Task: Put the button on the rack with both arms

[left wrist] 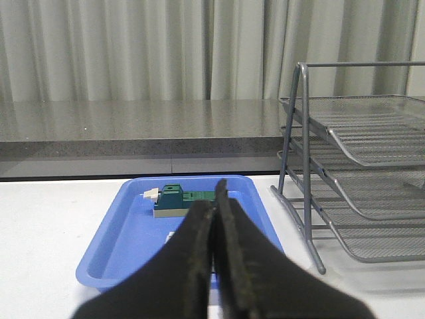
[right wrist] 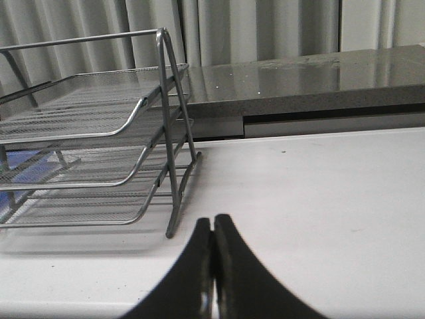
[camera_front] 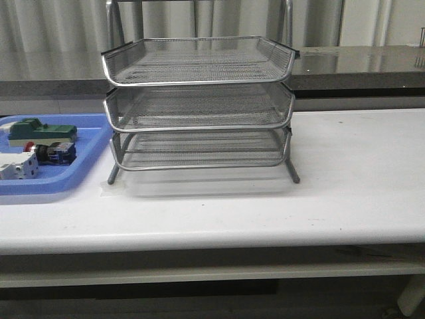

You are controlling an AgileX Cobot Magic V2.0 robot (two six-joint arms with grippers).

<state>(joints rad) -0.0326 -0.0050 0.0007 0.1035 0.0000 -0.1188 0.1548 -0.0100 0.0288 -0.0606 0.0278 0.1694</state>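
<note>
The button (camera_front: 53, 153) lies in the blue tray at the far left of the table, red cap to the left and black-and-blue body to the right. The three-tier silver wire-mesh rack (camera_front: 199, 83) stands at the table's middle, all tiers empty. No arm shows in the front view. In the left wrist view my left gripper (left wrist: 214, 199) is shut and empty, above the tray's near side; its fingers hide the button. The rack (left wrist: 358, 143) is to its right. My right gripper (right wrist: 214, 222) is shut and empty over bare table, beside the rack's (right wrist: 86, 133) right legs.
The blue tray (camera_front: 93, 153) also holds a green block (camera_front: 40, 131) and a white boxy switch (camera_front: 16, 166). The tray (left wrist: 126, 226) and green block (left wrist: 176, 199) show in the left wrist view. A grey counter ledge (camera_front: 358, 63) runs behind the table.
</note>
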